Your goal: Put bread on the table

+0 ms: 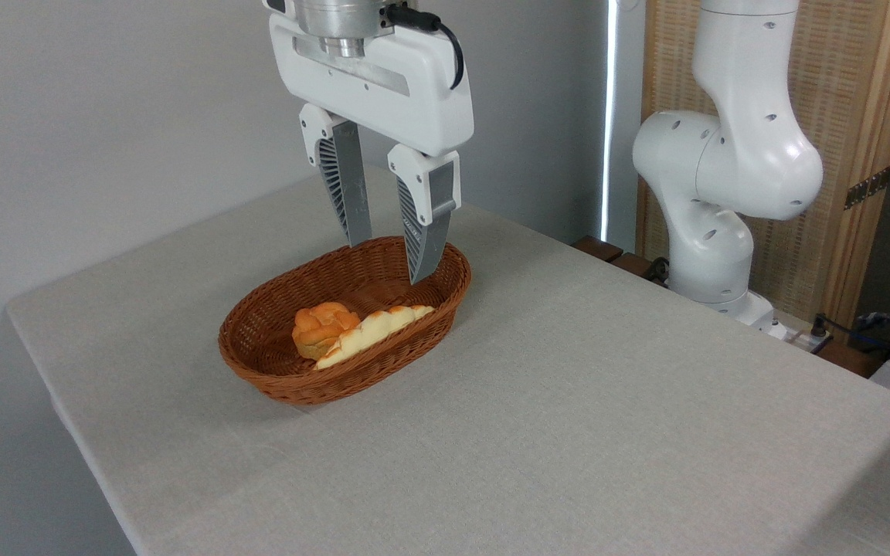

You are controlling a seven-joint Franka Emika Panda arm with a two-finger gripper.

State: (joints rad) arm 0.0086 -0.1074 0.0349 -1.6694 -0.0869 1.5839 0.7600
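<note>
My pincer (pixel 389 262) hung over the far end of the basket (pixel 275 378), its two ribbed fingers (pixel 341 185) pointing down and spread fully apart, with nothing between them. The tips stood about level with the far rim as the camera saw it, the right one seeming to reach just inside; I could not tell how high they were above the basket's floor. I held nothing, so I judged the task barely begun: no grasp had been made and nothing had been lifted. The bread (pixel 371 333) lay in the basket, a long pale loaf with a golden zigzag crust, resting along the near wall with one pointed end toward the right and the other toward the lower left. Touching it on the left sat a small round orange bun (pixel 321 326), which was not mine to move. My fingers stood behind the loaf and apart from it, so I reckoned I had yet to come forward and down, close on the loaf, raise it over the rim and set it on the cloth. The table (pixel 568 432) spread bare and grey-beige all round the basket, with plenty of room to the right and in front for setting the loaf down. To the right, beyond the table's edge, stood my own white arm (pixel 731 170).
</note>
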